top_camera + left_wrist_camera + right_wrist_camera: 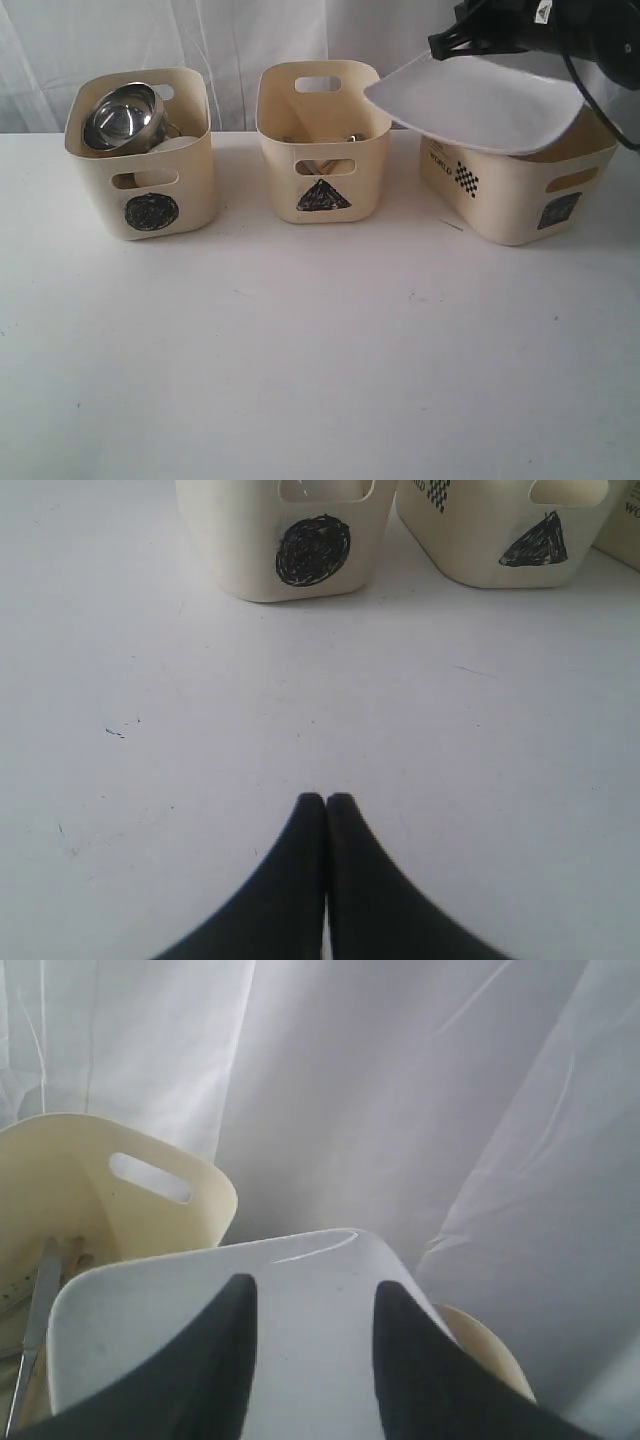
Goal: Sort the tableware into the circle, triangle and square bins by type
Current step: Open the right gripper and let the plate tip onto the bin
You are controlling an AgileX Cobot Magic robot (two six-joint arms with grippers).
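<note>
White tabletop [300, 400] lies nearest me, and low over it sits the left gripper [326, 802], its jaws pressed together on nothing and facing the circle bin [190, 190] and the triangle bin [280, 160]. The steel bowl [120, 118] lies tilted in the circle bin. What matters is at far right: the large white plate [480, 100] lies slanted across the mouth of the square bin [500, 205], with its left corner high and overhanging toward the triangle bin and its right side dipping inside the rim. Its long axis runs left to right. The right gripper [312, 1285] hangs at the plate's far edge with its jaws spread, the plate's face showing between them. I cannot tell whether a pad touches it. I judge the plate needs to slide down to the right, and the right arm is far nearer.
</note>
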